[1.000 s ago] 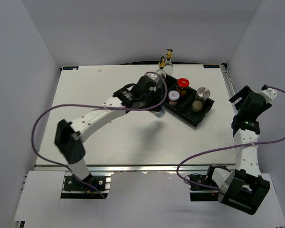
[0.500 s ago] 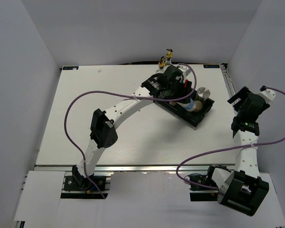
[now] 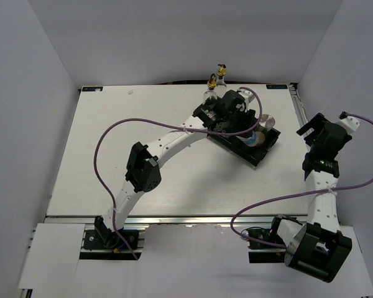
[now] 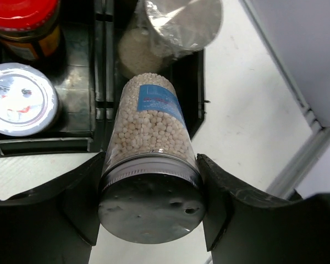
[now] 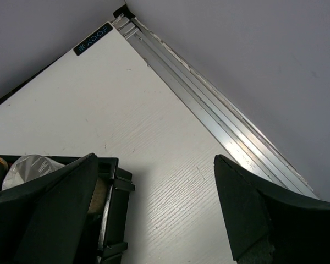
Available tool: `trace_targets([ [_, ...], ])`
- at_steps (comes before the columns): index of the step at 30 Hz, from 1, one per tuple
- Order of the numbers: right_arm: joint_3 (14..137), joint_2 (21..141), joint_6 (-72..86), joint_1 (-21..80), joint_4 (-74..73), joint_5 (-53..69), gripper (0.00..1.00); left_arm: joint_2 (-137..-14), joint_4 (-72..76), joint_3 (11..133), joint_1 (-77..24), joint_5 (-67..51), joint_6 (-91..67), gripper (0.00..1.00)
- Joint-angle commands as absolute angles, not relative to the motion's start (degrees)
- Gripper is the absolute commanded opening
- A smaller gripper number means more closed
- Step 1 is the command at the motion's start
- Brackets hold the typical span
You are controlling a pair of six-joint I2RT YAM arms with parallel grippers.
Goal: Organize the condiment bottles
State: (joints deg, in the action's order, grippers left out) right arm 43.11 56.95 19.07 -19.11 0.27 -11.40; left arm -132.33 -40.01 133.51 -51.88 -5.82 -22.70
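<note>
My left gripper point(image 4: 149, 201) is clamped around a silver-capped shaker point(image 4: 150, 126) full of pale beads, one finger on each side just below the cap. I hold it over the black compartment tray point(image 4: 44, 146), base pointing down into the open slot at the tray's right end. I cannot tell from the wrist view whether the base is touching the slot floor.

Three containers already stand in the tray. From the held shaker, the second silver-capped shaker point(image 4: 179, 25) is at 12 o'clock, the white-lidded jar point(image 4: 22, 99) at 9 o'clock, and the red-lidded brown jar point(image 4: 23, 16) at 10 o'clock. So I judge half the job seated and a fourth piece on its way in.

Left to do, as I read it: lower this shaker, let go, then fetch the two clear glass bottles. In the top view the tray lies at about 1 o'clock on the table point(image 3: 112, 136). The nearer bottle point(image 3: 212, 84) and the farther bottle point(image 3: 221, 70) stand outside the tray, at its 11 o'clock, by the table's far edge.

My right gripper point(image 5: 155, 165) hangs spread wide and holds nothing. It sits off at the tray's 3 o'clock, facing the table's far right corner.
</note>
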Motion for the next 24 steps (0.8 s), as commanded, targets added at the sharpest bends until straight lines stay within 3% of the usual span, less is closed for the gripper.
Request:
trace_targets([
  [1, 42.01, 56.16, 19.34, -19.42, 4.13, -9.85, 0.89, -131.57, -33.95, 133.96, -52.12, -1.76, -21.45, 0.00],
  [9, 41.84, 56.60, 19.86, -19.34, 4.75, -7.03, 0.89, -137.64, -33.22, 138.96, -52.56, -1.06, -21.80, 0.00],
  [12, 41.92, 56.69, 19.95, -19.42, 4.75, -5.98, 0.89, -137.02, -33.05, 137.64, -52.56, 2.02, -21.53, 0.04],
  [19, 41.92, 57.13, 20.30, -19.34, 4.83, -4.75, 0.89, -139.04, -34.37, 139.66, -52.73, 2.55, -21.01, 0.24],
  [24, 41.92, 57.48, 20.39, -19.42, 4.83, -4.39, 0.89, -139.83, -33.58, 139.83, -52.65, 3.25, -21.01, 0.49],
])
